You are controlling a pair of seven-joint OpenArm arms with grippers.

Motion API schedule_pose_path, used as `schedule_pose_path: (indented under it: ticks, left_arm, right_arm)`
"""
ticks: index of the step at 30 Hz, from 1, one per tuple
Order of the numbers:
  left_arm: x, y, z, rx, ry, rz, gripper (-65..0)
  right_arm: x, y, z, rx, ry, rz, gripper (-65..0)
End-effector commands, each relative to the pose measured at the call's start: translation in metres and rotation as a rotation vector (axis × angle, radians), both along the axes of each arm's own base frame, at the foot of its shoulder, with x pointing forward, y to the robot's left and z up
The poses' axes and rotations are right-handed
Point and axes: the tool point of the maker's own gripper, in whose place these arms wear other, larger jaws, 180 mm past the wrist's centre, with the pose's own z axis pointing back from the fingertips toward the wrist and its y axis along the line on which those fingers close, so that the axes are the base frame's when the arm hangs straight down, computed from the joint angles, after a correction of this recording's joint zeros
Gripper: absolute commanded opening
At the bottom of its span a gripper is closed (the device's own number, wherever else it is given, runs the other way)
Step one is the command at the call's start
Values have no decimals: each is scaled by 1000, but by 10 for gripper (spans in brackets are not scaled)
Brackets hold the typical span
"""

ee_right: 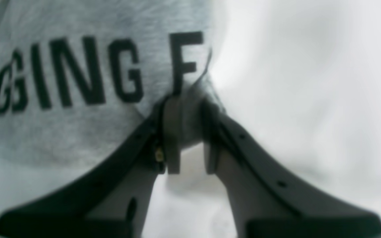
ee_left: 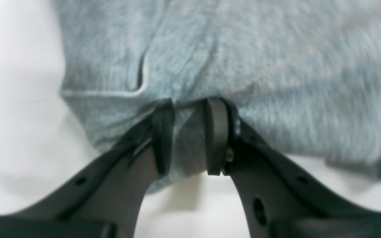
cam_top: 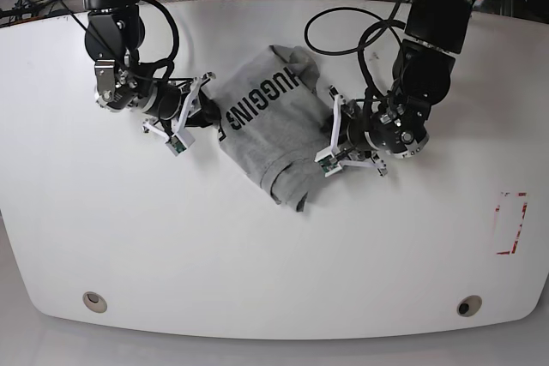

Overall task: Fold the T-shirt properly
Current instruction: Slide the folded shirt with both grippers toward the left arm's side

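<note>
The T-shirt (cam_top: 266,126) is held up between my grippers over the middle of the white table (cam_top: 257,246), with black lettering facing up near its far-left side. In the base view my right gripper (cam_top: 213,113) holds the shirt's left edge beside the lettering. Its wrist view shows a fold of the T-shirt (ee_right: 78,138) pinched between the pads of the right gripper (ee_right: 187,102). My left gripper (cam_top: 330,130) grips the shirt's right edge. Its wrist view shows plain grey T-shirt (ee_left: 260,66) cloth, seam and hem visible, clamped in the left gripper (ee_left: 190,105).
A red outlined rectangle (cam_top: 512,223) is marked on the table at the far right. Two round fittings (cam_top: 95,301) (cam_top: 467,305) sit near the front edge. Cables (cam_top: 343,23) trail along the back behind both arms.
</note>
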Motion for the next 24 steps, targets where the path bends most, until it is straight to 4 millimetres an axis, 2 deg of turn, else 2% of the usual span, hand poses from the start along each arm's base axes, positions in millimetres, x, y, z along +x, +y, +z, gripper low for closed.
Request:
schedule_pose_path:
  ticks: [1, 6, 7, 9, 13, 16, 18, 20, 24]
  left_arm:
    - [11, 30, -2, 114, 1, 26, -497]
    - [35, 35, 16, 115, -51, 39, -497]
    - [39, 37, 19, 118, -61, 41, -497]
    - [45, 45, 25, 135, -77, 47, -497]
    - [55, 50, 37, 145, -109, 50, -497]
    - [66, 49, 62, 132, -184, 52, -499]
    - [72, 57, 80, 129, -238, 68, -497]
    - [70, 60, 86, 122, -262, 80, -496]
    - [64, 66, 99, 94, -305, 123, -494]
  right_arm:
    - [-9, 9, 0, -28, 8, 58, -549]
    - [-30, 37, -7, -27, 44, 97, -549]
    - [-33, 49, -8, -16, 51, 106, -549]
    - [-39, 66, -10, -3, 63, 123, -549]
    - [-45, 92, -10, 26, 79, 134, -549]
    - [-52, 118, -7, 64, 87, 167, -549]
    - [-54, 137, -2, 80, 80, 209, -549]
    - [-58, 149, -1, 80, 93, 237, -549]
    - [-52, 158, 8, 83, 81, 247, -549]
